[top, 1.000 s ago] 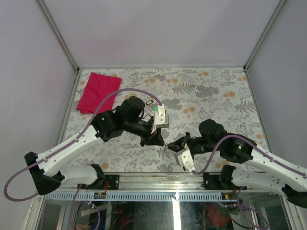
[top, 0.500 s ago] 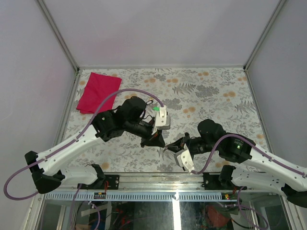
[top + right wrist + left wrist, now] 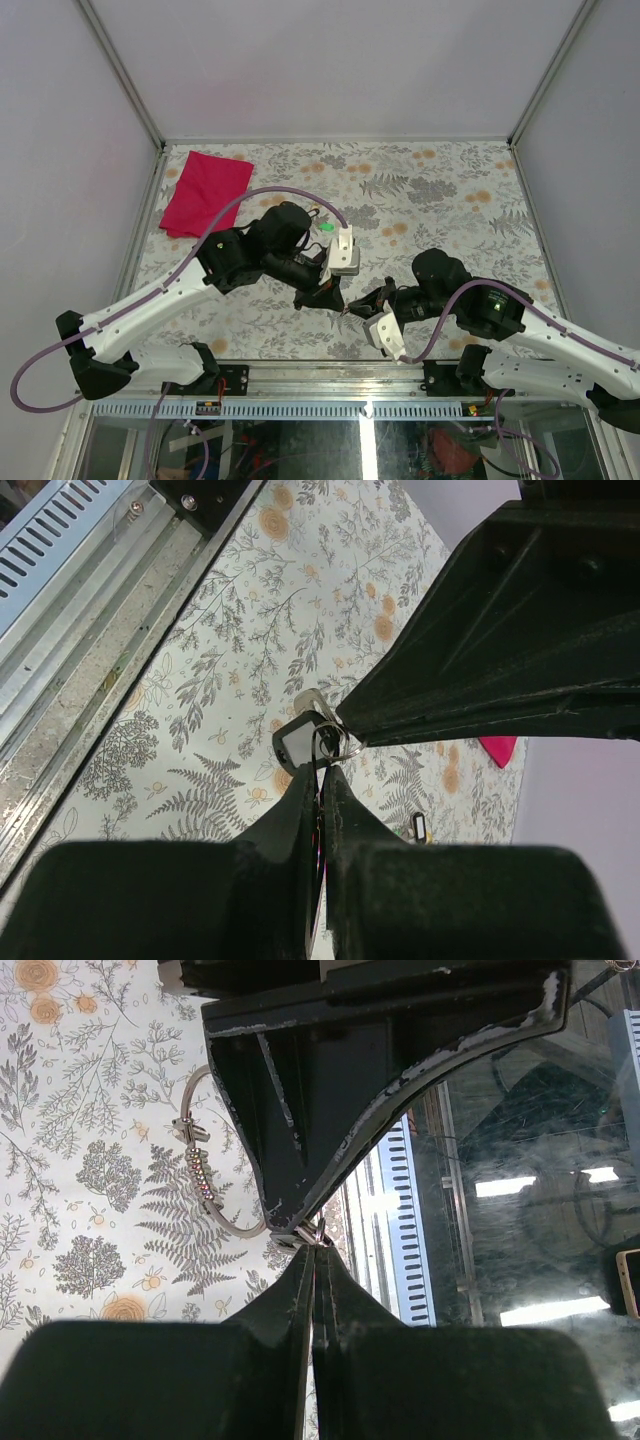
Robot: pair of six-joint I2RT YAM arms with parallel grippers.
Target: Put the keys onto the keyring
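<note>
The keyring hangs well above the table, near the middle of its near edge. Both grippers pinch it: the right gripper is clamped on the wire and the left gripper is pressed together at a small loop. A black-headed key sits at their tips (its attachment is unclear). Another key lies farther back.

Table top: flat, under & all round the fingers; pale cover w/ grey fern prints & orange flowers.
Walls: plain pale lilac-white panels; back wall well beyond fingers, side walls to their L & R.
Frame posts: bare alu, at both far corners.
Near edge: metal rail on the near side of fingers; white slotted duct alongside.
Light: soft, even; bright strips reflect in dark glossy pane past the duct.
</note>
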